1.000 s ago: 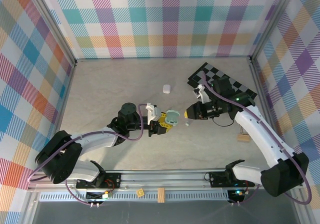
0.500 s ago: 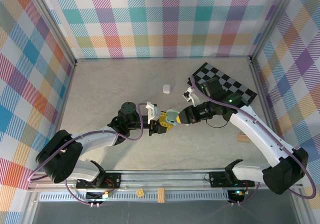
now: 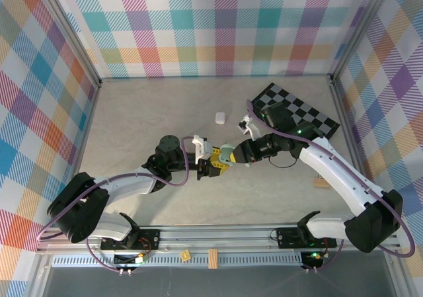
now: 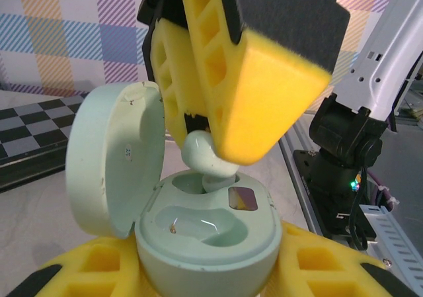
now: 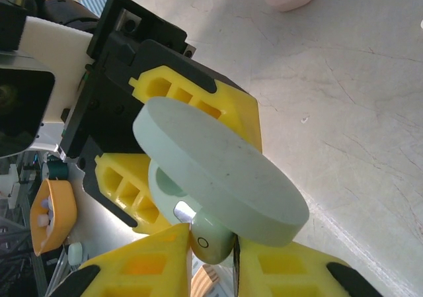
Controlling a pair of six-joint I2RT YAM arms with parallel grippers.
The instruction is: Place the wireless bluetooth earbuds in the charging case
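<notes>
Left wrist: left gripper (image 4: 208,265) clamps the open charging case (image 4: 198,234); right gripper (image 5: 213,254) pinches an earbud (image 4: 206,159) at its well. A tilted stem could jam.

A: Where is the top view?
B: High above the bench (image 3: 145,112), behind its near edge, looking down.
A: The wrist views?
B: Very close, facing each other across the mint case (image 4: 205,244), which all three share.

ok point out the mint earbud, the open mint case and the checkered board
mint earbud (image 4: 205,159), left wrist view, on its rounded head
open mint case (image 4: 211,264), left wrist view, on the base's front rim
checkered board (image 3: 322,117), top external view, on its bare right part
</notes>
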